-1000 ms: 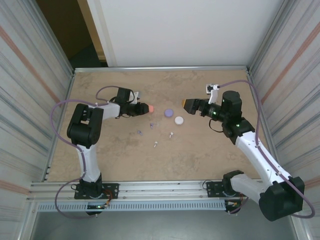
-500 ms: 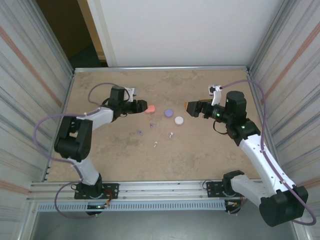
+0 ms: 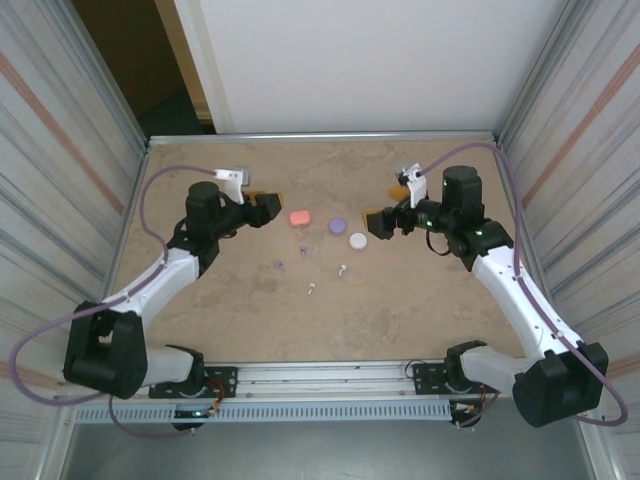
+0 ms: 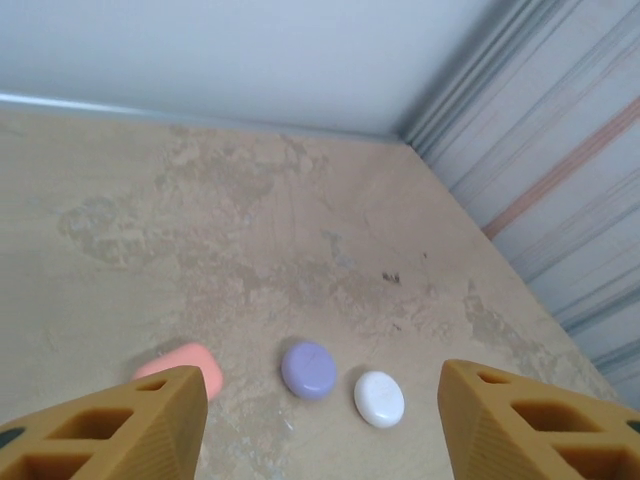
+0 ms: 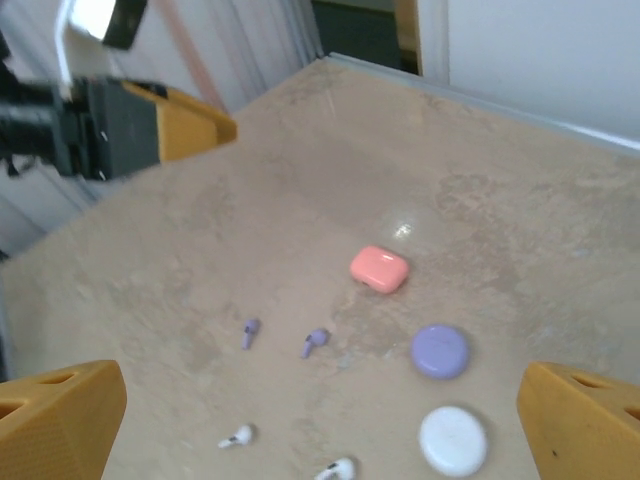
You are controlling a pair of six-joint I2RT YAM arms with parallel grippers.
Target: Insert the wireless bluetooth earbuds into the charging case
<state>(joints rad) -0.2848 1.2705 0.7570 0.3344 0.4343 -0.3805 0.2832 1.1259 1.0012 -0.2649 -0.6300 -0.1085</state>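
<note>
Left gripper [image 3: 264,205]: jaws apart, nothing between them; hovers well left of the purple case [image 3: 338,224], beyond the coral case [image 3: 299,217].
Coral case: just left of the purple case, lid apparently shut.
Purple earbuds [image 5: 248,333]: two, lying flat on the table [image 3: 400,300], close together, near the purple case on its left and towards the arm bases.
White earbuds [image 3: 342,268]: two, also flat on the table, farther from the purple case on the arm-base side and apart from each other.
White case [image 3: 358,240]: just right of the purple case, not touching it.
Right gripper [image 3: 388,210]: jaws wide apart and empty; right of the purple case, just past the white case.
Handling: each earbud is likely very light, rigid and smooth-shelled, so it may slip or flick away under an off-centre pinch.
Grasp point: probably across the rounded head, fingertips low to the table; the stem stays free for insertion.
Caution: the cases look closed and likely need opening first.
</note>
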